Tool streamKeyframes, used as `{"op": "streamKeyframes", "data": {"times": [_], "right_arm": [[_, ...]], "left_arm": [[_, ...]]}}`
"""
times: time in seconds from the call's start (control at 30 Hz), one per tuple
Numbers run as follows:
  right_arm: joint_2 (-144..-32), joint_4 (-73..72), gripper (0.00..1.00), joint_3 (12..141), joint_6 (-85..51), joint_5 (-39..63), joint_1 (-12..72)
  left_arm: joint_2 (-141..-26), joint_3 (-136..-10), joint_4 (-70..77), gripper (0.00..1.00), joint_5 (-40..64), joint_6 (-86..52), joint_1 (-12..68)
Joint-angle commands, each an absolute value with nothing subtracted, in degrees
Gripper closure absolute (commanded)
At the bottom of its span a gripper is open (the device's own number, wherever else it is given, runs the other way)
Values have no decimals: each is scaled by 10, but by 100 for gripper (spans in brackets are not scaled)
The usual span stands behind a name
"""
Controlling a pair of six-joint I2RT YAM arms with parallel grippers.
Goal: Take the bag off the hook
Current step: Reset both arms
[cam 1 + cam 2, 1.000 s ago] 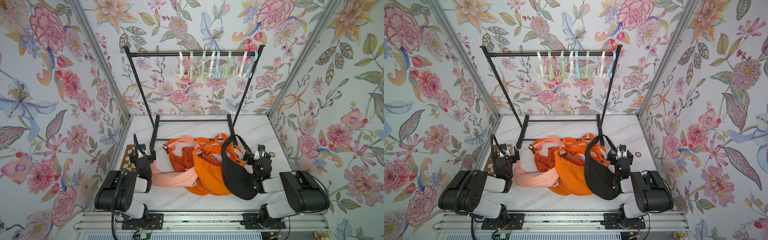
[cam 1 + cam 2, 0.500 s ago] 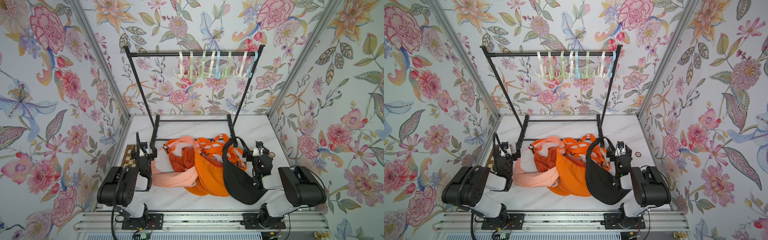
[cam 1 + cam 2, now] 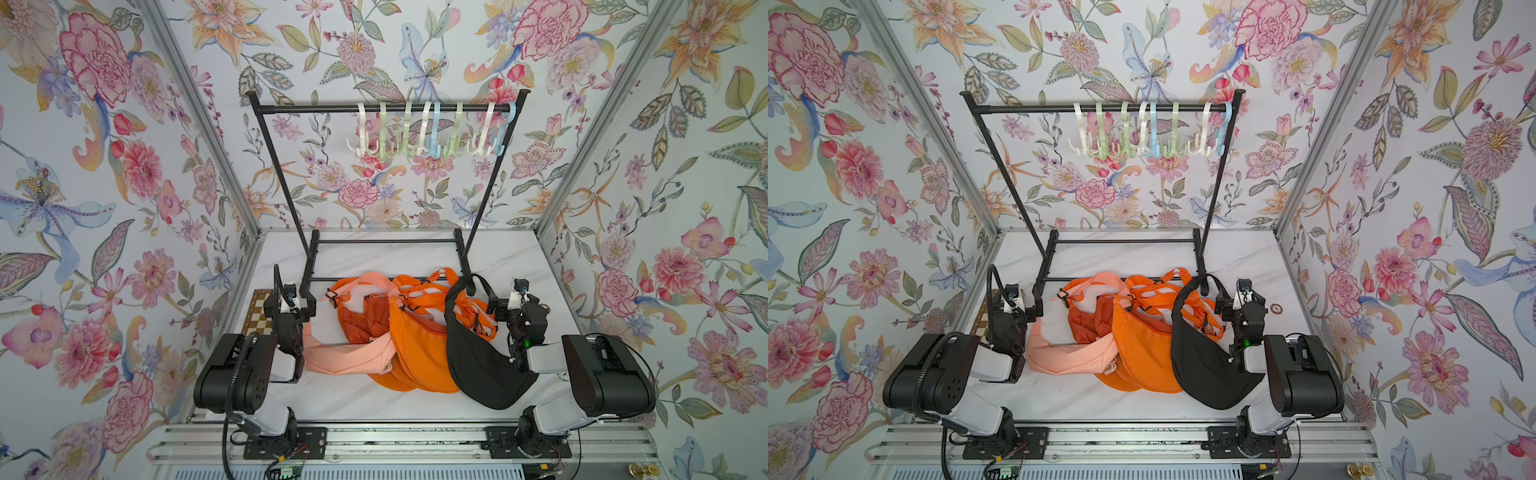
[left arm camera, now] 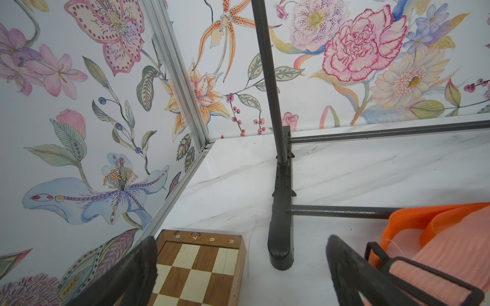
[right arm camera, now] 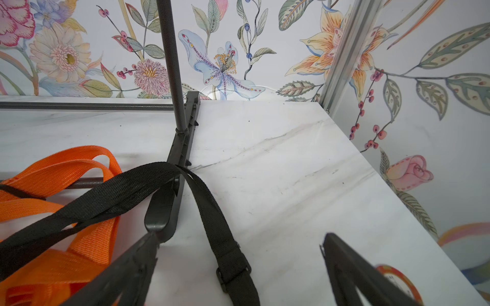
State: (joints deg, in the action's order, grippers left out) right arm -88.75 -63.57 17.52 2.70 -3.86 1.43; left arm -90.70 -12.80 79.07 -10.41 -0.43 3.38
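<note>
Several pastel hooks (image 3: 428, 133) (image 3: 1146, 133) hang bare on the black rack's top rail. The bags lie in a heap on the marble table: a peach bag (image 3: 349, 357), orange bags (image 3: 419, 349) (image 3: 1142, 353) and a black bag (image 3: 478, 365) (image 3: 1208, 370). The black strap (image 5: 212, 225) is draped over the rack's right foot and runs between my right fingers, untouched. My right gripper (image 3: 513, 309) (image 5: 240, 238) is open beside the black bag. My left gripper (image 3: 289, 309) (image 4: 240, 246) is open next to the peach strap (image 4: 437, 262), holding nothing.
A wooden chessboard (image 4: 196, 270) (image 3: 259, 307) lies by the left wall under my left gripper. The rack's left foot (image 4: 282, 238) stands just ahead of it. A small round disc (image 3: 1276, 308) (image 5: 395, 278) sits near the right wall. Flowered walls close in three sides.
Both arms shifted slightly in place. The black bag slid a little toward the table's front edge. Both grippers stayed open.
</note>
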Motion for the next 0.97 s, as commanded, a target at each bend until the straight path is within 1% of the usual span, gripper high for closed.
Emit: {"op": "streamKeyframes", "data": {"times": [0.0,0.2,0.93], "right_arm": [[-886,-626,1,171,19,-35,17],[-886,-626,1,172,21,-37,18],[-886,-626,1,171,21,-37,18]], "left_arm": [[-902,-124,794,1,-91,-10,33],[-902,-125,792,1,-75,-4,34],[-901,-126,790,1,-74,-4,34]]}}
